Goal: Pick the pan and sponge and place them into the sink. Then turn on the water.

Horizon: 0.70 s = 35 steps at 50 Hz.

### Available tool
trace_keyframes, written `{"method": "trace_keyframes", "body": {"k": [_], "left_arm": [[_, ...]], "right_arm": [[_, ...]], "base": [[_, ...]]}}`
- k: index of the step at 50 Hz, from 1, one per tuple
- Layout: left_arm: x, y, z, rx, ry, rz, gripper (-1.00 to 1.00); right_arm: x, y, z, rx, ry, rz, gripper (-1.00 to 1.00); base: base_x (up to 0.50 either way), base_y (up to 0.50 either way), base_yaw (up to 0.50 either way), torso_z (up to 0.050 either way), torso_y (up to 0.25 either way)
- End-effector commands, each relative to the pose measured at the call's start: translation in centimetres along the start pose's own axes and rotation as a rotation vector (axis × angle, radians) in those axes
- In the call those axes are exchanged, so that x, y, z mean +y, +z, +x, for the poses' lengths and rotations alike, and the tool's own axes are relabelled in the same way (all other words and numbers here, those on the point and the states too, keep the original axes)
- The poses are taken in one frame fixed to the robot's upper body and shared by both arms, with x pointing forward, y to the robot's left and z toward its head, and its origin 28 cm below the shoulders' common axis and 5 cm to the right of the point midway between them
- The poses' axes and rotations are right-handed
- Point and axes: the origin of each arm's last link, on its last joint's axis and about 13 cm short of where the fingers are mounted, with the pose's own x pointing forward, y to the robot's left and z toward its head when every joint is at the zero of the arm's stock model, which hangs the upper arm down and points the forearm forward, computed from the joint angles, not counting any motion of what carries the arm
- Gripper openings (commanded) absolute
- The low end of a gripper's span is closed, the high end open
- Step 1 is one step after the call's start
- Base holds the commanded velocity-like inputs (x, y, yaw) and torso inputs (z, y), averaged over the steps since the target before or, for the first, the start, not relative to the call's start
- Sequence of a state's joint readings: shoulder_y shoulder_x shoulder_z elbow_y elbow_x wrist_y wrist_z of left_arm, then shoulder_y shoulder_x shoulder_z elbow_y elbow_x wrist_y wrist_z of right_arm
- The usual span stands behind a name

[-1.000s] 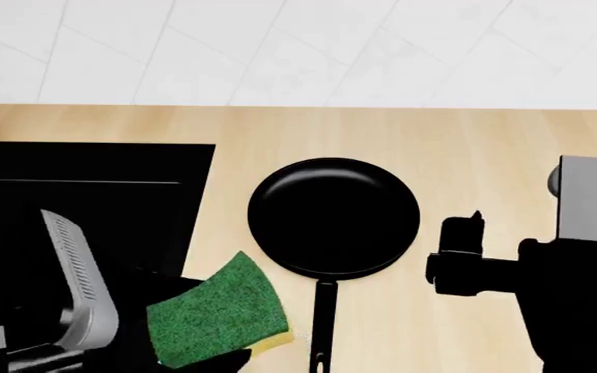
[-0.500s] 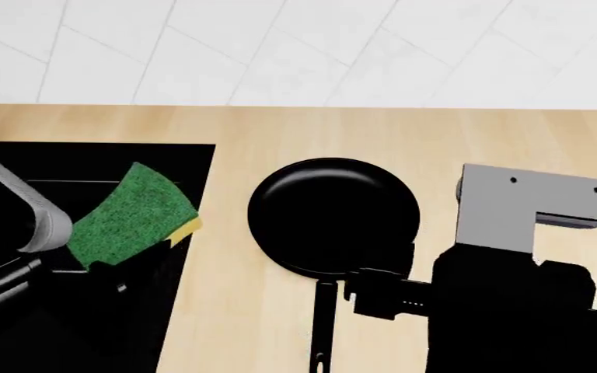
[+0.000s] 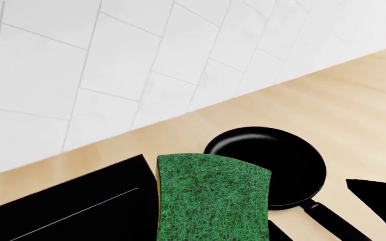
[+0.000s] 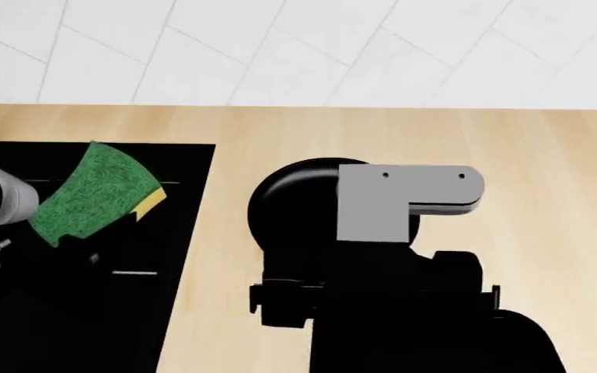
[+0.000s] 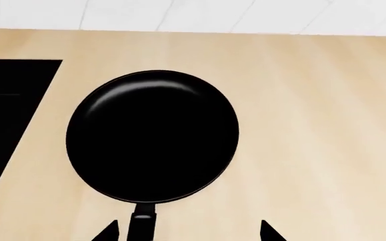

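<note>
Two arms are in the head view. The left claw (image 4: 65,241) is clamped on the sponge (image 4: 91,194) and holds it tilted in the air over the sink (image 4: 190,159), green face up, with a strip of yellow foam showing along its right edge. In the left wrist view the sponge (image 3: 213,198) fills the near centre, with the sink (image 3: 79,206) behind it on one side and the pan (image 3: 283,160) on the other.

The pan (image 4: 288,190) rests on the wooden surface (image 4: 547,155), just right of the sink. The right arm covers most of it in the head view. In the right wrist view the pan (image 5: 153,135) lies flat with its handle (image 5: 141,228) pointing toward the near edge. The right claw (image 5: 187,232) is spread apart, its two fingertips (image 5: 106,233) showing on either side of the handle without touching it. White tiles (image 4: 298,47) form the far wall.
</note>
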<state>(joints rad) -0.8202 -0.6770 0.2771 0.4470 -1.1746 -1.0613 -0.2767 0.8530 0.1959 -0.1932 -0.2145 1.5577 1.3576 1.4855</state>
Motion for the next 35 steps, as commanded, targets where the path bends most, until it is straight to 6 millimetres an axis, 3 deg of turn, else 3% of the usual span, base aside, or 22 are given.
{"method": "trace_keyframes", "body": {"k": [1, 16, 35], "left_arm": [[0.3, 0.0, 0.3, -0.005, 0.052, -0.017, -1.0], [0.3, -0.6, -0.5, 0.001, 0.036, -0.036, -1.0], [0.5, -1.4, -0.7, 0.013, 0.034, -0.059, -1.0]], "right_arm": [[1.6, -0.5, 1.0, 0.024, 0.012, -0.027, 1.0], [3.0, -1.6, 4.0, 0.09, 0.001, -0.079, 1.0], [3.5, -2.7, 5.6, 0.18, 0.009, -0.069, 1.0]], "base": [[0.0, 0.0, 0.0, 0.0, 0.0], [0.0, 0.0, 0.0, 0.0, 0.0], [0.0, 0.0, 0.0, 0.0, 0.0]]}}
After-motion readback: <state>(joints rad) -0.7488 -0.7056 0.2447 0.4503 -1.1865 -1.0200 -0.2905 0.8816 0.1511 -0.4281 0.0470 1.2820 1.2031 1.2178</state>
